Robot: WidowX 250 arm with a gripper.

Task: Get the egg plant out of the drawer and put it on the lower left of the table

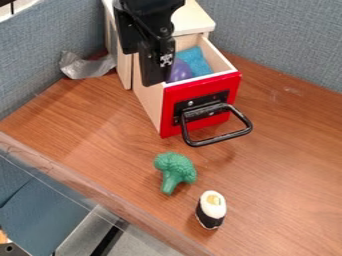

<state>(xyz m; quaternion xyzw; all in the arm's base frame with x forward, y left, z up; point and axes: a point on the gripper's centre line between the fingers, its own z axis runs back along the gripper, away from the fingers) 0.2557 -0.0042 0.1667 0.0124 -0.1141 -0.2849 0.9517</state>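
the wooden surface (287,170) is the biggest thing i have before me, with blue-gray panels (287,40) behind it. the pale cabinet (194,19) stands toward the back, its red-fronted drawer (170,107) pulled open. my black gripper (157,79) hangs down over the left side of the drawer; i cannot tell how far open it is or whether it has hold of anything. a black handle (224,137) juts from the red front. i see a crumpled gray piece (87,66) lying left of the cabinet, green broccoli (176,169) in front of the drawer, and sushi (212,207) nearer me. inside the drawer are a blue item (194,60) and, just beside my gripper, the partly hidden purple eggplant (180,71).
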